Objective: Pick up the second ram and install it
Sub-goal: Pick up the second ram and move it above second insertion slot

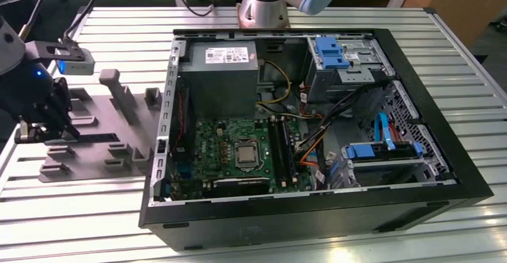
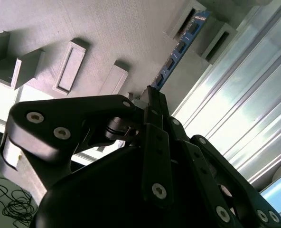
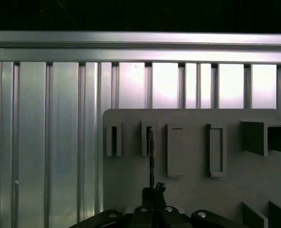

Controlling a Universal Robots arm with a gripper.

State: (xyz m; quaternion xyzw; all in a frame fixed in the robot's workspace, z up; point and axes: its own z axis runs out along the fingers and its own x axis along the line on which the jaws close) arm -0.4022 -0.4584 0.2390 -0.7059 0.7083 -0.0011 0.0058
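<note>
Black links of the gripper [image 2: 152, 97] crowd the second wrist view. Its jaws are drawn together on the thin end of the ram stick [image 2: 178, 48], a blue-green strip with black chips. The stick is held on edge above the slots of a grey holder tray [image 2: 107, 28], which lies on the slatted metal table [image 1: 333, 18]. In the first wrist view the stick shows edge-on as a thin dark line running out from the fingertips. In the exterior view the gripper hangs over the tray at the exterior view's left, well apart from the open computer case [image 1: 317, 218]. Inside the case lie the green board [image 1: 214, 139] and its long black slots [image 1: 279, 147].
</note>
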